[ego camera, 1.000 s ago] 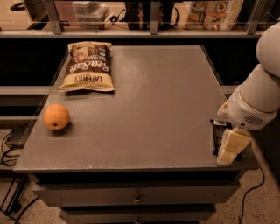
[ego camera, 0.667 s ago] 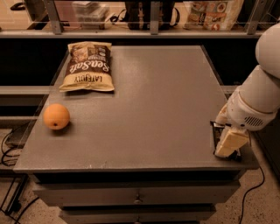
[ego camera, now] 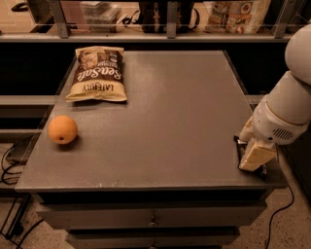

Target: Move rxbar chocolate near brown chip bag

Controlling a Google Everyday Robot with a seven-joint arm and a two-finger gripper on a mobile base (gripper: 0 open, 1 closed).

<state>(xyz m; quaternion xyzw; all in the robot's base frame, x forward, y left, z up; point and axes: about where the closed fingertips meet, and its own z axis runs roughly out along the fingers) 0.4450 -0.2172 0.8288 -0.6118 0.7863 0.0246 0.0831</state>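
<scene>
An orange (ego camera: 62, 129) sits alone near the left edge of the grey table (ego camera: 170, 121), clear across the top from my gripper (ego camera: 253, 163) at the right front corner. Under the tabletop I see grey drawers (ego camera: 153, 222), with dark cables (ego camera: 9, 160) on the speckled floor (ego camera: 291, 233) to the left. Behind the table runs a shelf (ego camera: 146, 35) carrying pale packages (ego camera: 238, 12) at its right end.

brown chip bag (ego camera: 97, 73) back left on table (ego camera: 175, 107), orange (ego camera: 62, 129) before it, claw (ego camera: 256, 156) over rxbar chocolate (ego camera: 238, 150) front right
</scene>
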